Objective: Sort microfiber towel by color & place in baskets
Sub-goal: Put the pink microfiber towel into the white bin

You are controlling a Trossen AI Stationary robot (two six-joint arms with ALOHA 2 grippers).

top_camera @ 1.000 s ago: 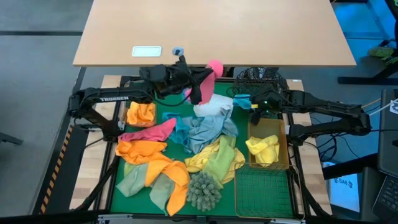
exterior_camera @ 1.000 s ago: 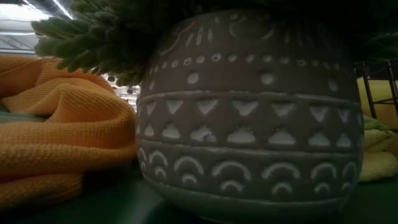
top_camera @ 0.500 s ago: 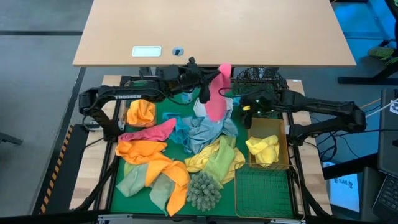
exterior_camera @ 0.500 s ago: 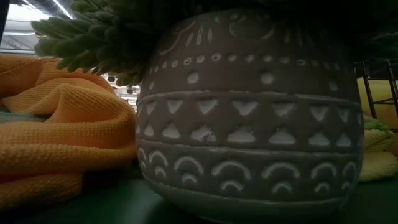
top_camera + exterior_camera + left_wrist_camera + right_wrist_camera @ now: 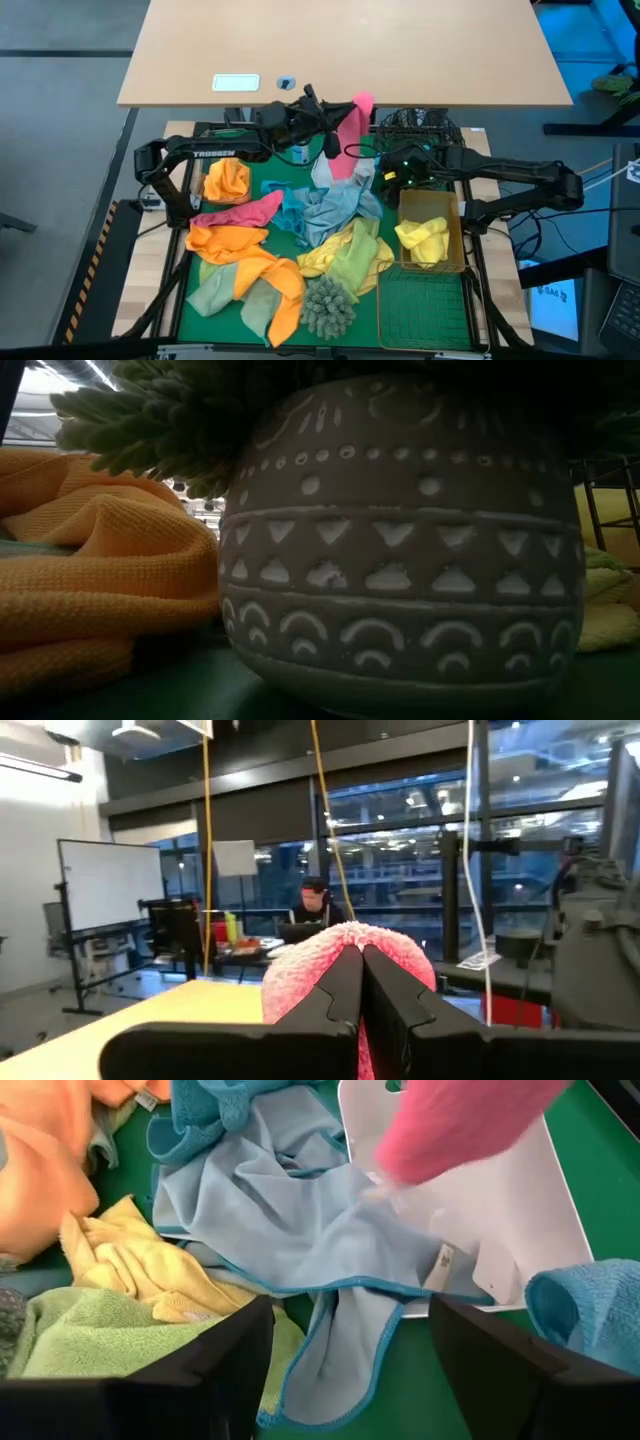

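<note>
The left gripper (image 5: 335,122) is raised at the far side of the table, its fingers (image 5: 345,985) pressed together on a pink towel (image 5: 350,135) that hangs down from them over the white tub (image 5: 362,165) just below. In the left wrist view the fuzzy pink cloth bulges up behind the closed fingertips. The right gripper (image 5: 392,178) sits just to the right of that hanging cloth, well above the table, with its fingers (image 5: 215,1365) spread wide and holding nothing. Under and ahead of it lies a pale blue towel (image 5: 290,1205) with a teal hem, draped partly over the white tub's edge, with a yellow towel (image 5: 135,1260) and a pale green towel (image 5: 90,1335) beside it. To the right gripper's near side stands a gold wire basket (image 5: 448,205) with a yellow cloth (image 5: 424,240) in it, and a black wire-mesh basket (image 5: 412,124) stands just beyond the gripper. Orange towels (image 5: 235,250) lie well to the left gripper's near side.
</note>
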